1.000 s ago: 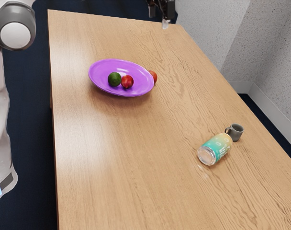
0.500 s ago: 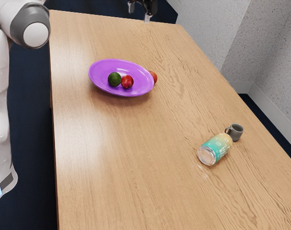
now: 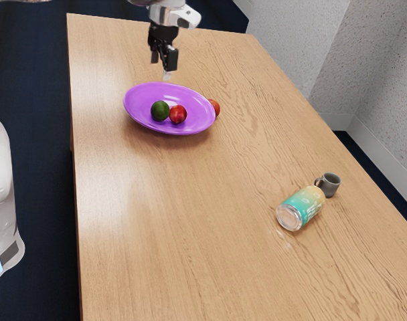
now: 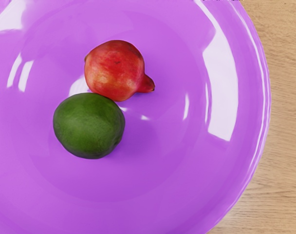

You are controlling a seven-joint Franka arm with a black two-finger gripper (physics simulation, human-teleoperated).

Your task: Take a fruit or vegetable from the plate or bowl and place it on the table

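Green fruit (image 4: 89,127) and red fruit (image 4: 114,68) share the plate (image 4: 162,165); my empty gripper (image 3: 160,68) looks wide open; I'm at reaching, so should go down next.

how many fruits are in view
3: a green fruit and a red fruit on the purple plate, and an orange-red fruit beyond its rim, partly hidden; the plate may hide more.

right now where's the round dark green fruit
The round dark green fruit lies in the wide, glossy purple plate, right beside the red fruit with a pointed tip, on its exterior view's left side.
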